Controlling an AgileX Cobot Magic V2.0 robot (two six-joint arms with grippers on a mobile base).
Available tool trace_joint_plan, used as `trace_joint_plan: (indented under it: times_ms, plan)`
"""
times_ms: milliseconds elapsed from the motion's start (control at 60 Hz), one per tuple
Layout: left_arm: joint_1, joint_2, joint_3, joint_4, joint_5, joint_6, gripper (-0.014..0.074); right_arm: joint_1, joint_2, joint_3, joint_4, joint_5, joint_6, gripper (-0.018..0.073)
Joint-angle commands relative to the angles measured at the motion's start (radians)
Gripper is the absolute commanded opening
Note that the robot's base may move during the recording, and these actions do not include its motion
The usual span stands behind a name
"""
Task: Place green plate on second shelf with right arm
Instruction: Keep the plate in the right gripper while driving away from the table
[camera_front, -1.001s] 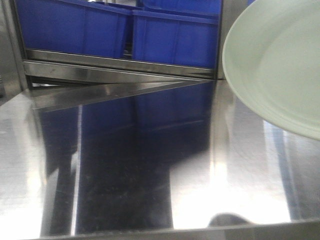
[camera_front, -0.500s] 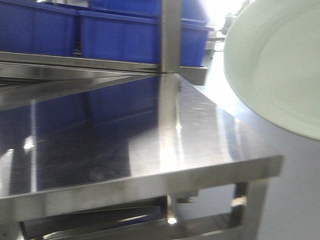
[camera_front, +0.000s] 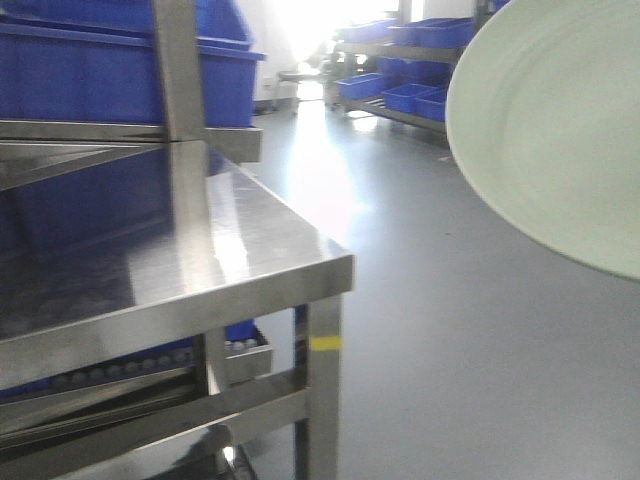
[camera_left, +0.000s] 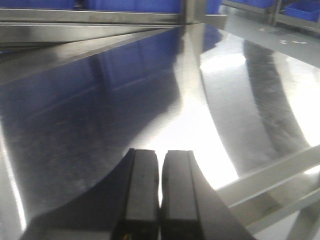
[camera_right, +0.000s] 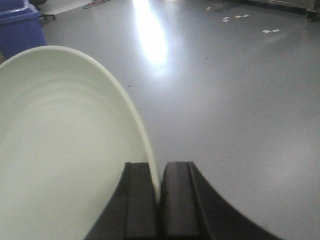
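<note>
Clamping the thin rim of the green plate between two black fingers, closed tight on it: so stands the right gripper. Holds the plate raised and tilted, against grey floor, to the right of the steel table corner and not touching it. Shows only part of the plate: cut off at the top and right edges in the front view, at the left and bottom in the wrist view. Hides the right arm entirely. Hangs the left gripper over the tabletop, fingers pressed together on nothing. Blurs the blue bins behind the upright post; loses the far aisle in glare.
</note>
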Motion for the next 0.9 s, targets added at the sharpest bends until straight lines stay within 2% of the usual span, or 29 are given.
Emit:
trace_joint_plan:
  times_ms: [0, 884]
  plan:
    - [-0.001, -0.021, 0.040, -0.001, -0.078, 0.002, 0.0124, -0.006, 0.002, -0.032, -0.001, -0.109, -0.001, 0.0054]
    - [-0.001, -0.021, 0.040, -0.001, -0.078, 0.002, 0.0124, -0.006, 0.002, -0.032, -0.001, -0.109, -0.001, 0.0054]
